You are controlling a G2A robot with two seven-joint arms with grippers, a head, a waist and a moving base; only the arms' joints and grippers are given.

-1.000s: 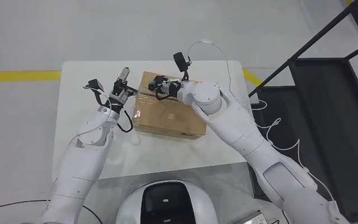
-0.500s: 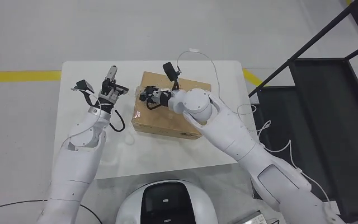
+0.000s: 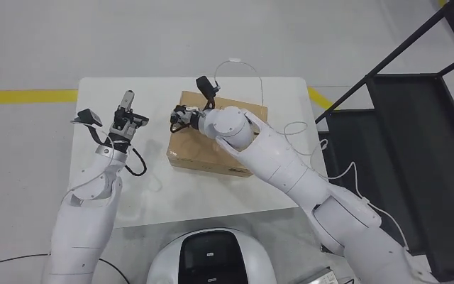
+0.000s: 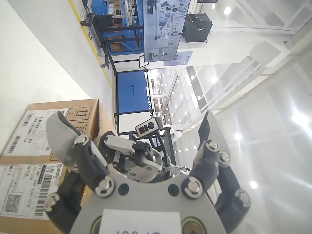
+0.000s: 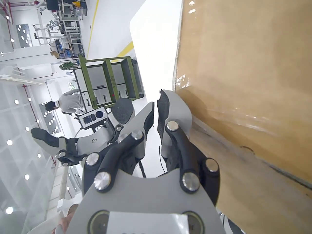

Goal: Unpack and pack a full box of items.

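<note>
There is one box (image 3: 191, 153) and it sits on one white table (image 3: 163, 192). The box is brown cardboard and its top is shut and covered with shiny tape (image 5: 243, 62). What is inside is hidden.

There are two grippers. The left gripper (image 3: 128, 106) is up over the table, off to the side of the box and not touching it. Its two fingers are spread far apart and there is nothing between them (image 4: 134, 125).

The right gripper (image 3: 177, 117) is at the edge of the box that faces the left gripper. Its two fingers are pressed almost together, with a thin gap and nothing held in it (image 5: 157, 104). One finger (image 5: 170, 108) is just beside the edge of the box. It is hard to tell if it really touches.

In the left wrist view the side of the box (image 4: 93, 122) has two white labels (image 4: 31, 132) with black bars on them. The lower label (image 4: 26, 188) is cut off at the edge of the view.

In the top view the right arm lies across the box and hides part of its top. In both wrist views only a piece of the box can be seen.
</note>
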